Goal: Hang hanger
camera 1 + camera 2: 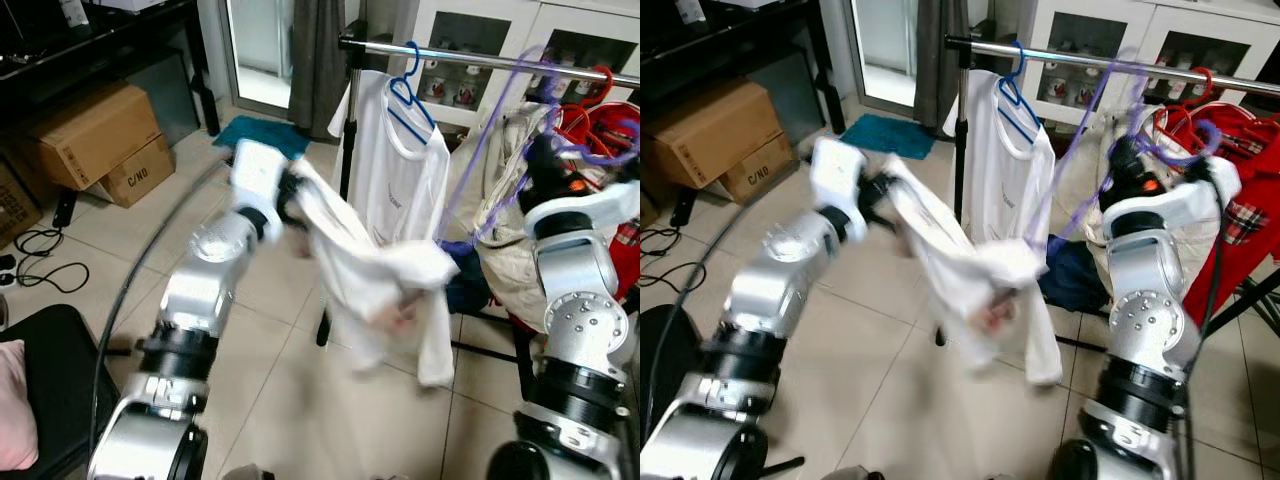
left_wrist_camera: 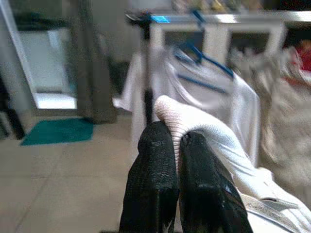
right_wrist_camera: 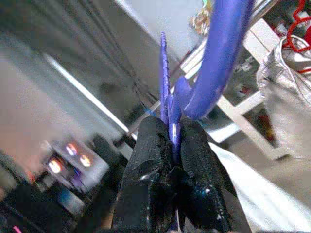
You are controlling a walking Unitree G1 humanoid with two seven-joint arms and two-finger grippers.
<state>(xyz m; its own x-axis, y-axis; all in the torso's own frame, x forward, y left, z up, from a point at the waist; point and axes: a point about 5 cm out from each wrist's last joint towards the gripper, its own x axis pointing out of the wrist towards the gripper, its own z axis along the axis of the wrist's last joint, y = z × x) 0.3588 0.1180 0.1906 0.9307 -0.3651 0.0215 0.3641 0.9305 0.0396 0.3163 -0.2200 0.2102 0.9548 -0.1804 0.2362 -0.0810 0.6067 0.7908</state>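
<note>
The two head views look forward and down from above both silver arms toward the clothes rail (image 1: 470,58), which crosses the upper part of each; the right eye view sits slightly to the side, so the rail appears shifted. The left wrist view looks along its black fingers (image 2: 155,184) toward the same rail from close below. The right wrist view looks roughly level, tilted sideways, very near a purple hanger (image 3: 218,53), with the rail's surroundings blurred behind.

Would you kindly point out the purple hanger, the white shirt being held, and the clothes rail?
purple hanger (image 3: 221,53), right wrist view, on its curved hook.
white shirt (image 1: 350,262), left eye view, mid-fabric.
clothes rail (image 1: 470,58), left eye view, on the bar.
</note>
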